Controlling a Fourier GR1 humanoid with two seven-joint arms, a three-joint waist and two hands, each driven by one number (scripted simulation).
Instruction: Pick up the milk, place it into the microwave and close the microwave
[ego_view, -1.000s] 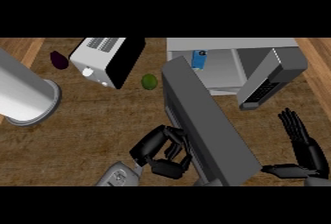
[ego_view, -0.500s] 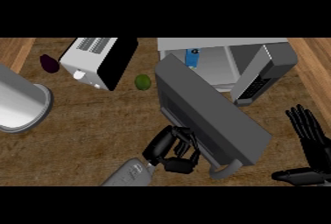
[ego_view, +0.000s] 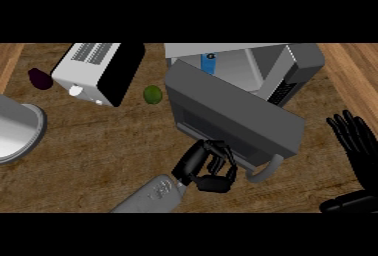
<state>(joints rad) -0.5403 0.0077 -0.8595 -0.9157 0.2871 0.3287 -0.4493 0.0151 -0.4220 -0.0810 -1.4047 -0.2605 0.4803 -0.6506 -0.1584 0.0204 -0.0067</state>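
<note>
wood-grain counter (ego_view: 96, 145) (brown planks) bears microwave (ego_view: 299, 62), toaster (ego_view: 92, 70), green fruit (ego_view: 152, 94).

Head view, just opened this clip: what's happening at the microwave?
The milk sits inside the microwave, whose door stands partly open. The left hand, fingers curled, is against the door's outer face near its handle, apparently to push it shut. The right hand is open and resting at the right edge, holding nothing. A toaster, a green fruit and a dark purple item lie on the counter to the left.
</note>
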